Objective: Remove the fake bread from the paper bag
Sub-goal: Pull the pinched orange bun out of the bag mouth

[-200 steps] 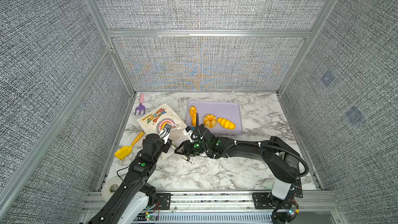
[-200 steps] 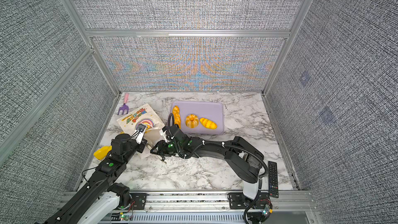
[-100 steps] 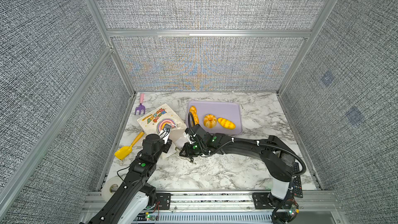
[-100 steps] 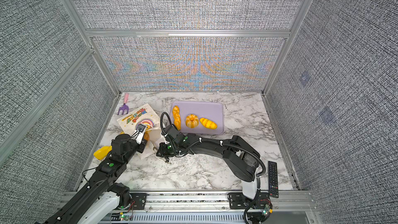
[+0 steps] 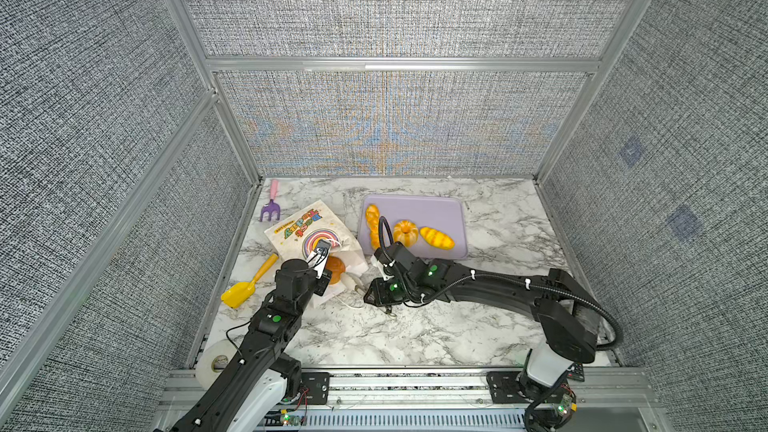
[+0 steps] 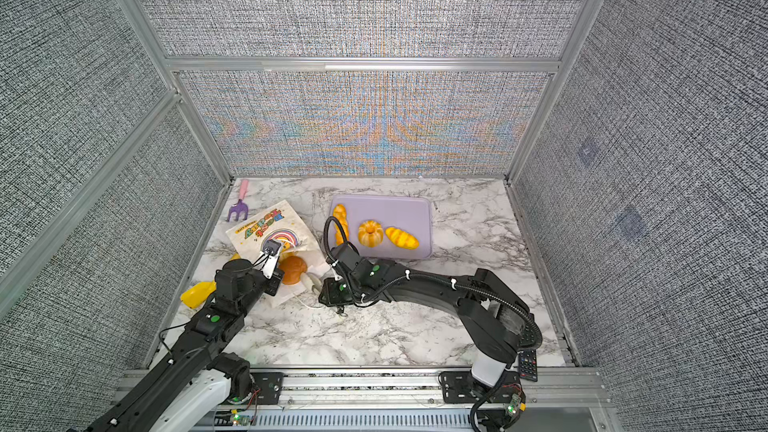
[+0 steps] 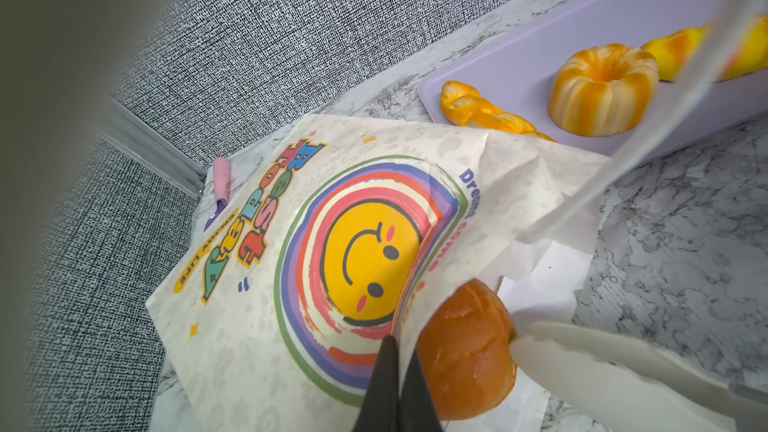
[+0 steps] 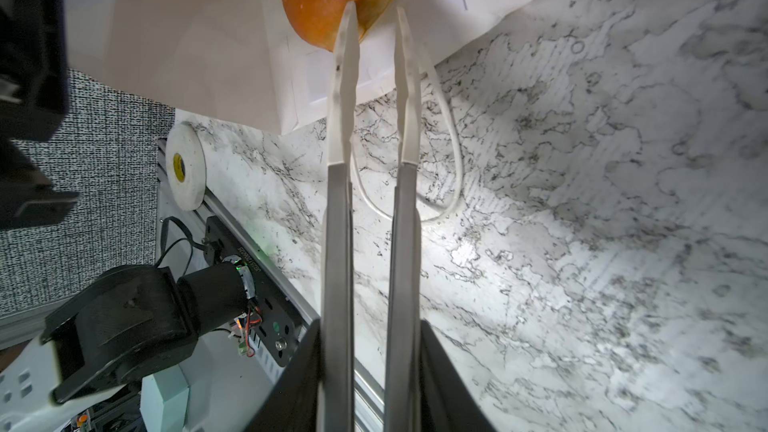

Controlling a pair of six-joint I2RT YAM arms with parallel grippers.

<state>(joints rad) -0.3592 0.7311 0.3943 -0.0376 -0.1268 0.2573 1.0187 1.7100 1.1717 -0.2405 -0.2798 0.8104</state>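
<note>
Cream rainbow-printed bag (image 5: 297,227), lilac tray (image 5: 419,208)

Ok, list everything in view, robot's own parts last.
table: one, white marble, under everything
tray: one, lilac, back middle
paper bag: one, cream with rainbow print, lying left of the tray
round bun: one, brown-orange, in the bag's mouth
braided stick: one, golden, tray's left edge
fluted ring bun: one, golden, tray's middle
striped roll: one, yellow-orange, right of the ring bun
toy shovel: one, yellow, left of the bag
toy rake: one, purple with pink handle, back left corner
tape roll: one, white, front left edge
remote control: one, black, front right edge
left pincer: one, black, shut on the bag's upper edge
right pincer: one, white-tipped, open, tips at the round bun
</note>
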